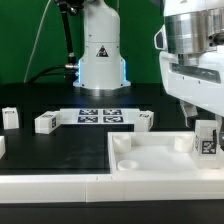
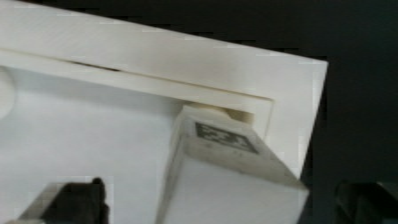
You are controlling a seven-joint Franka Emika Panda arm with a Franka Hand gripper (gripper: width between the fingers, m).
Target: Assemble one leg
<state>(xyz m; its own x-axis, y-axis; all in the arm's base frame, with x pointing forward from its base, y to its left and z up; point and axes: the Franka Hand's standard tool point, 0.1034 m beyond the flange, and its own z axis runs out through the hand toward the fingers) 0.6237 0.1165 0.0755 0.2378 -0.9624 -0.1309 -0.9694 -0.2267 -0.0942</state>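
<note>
My gripper (image 1: 206, 128) is open around the leg (image 1: 207, 141), a small white cuboid post with a black-and-white square tag on its face. It stands upright at a corner of the large white tabletop (image 1: 150, 152), at the exterior view's right. Wrist view: leg (image 2: 228, 145) at tabletop (image 2: 125, 100) corner.

Around the big white tabletop (image 1: 150, 160), room is tight only at its corner on the exterior view's right. There a leg (image 1: 207, 139) stands upright on it with the gripper (image 1: 205, 122) right over it, blocking any way in from above. The middle of the tabletop is bare. Behind it, on the black table (image 1: 55, 142), three more legs (image 1: 9, 117) (image 1: 45, 123) (image 1: 145, 120) and the marker board (image 1: 99, 116) sit in a row, with gaps between them.
</note>
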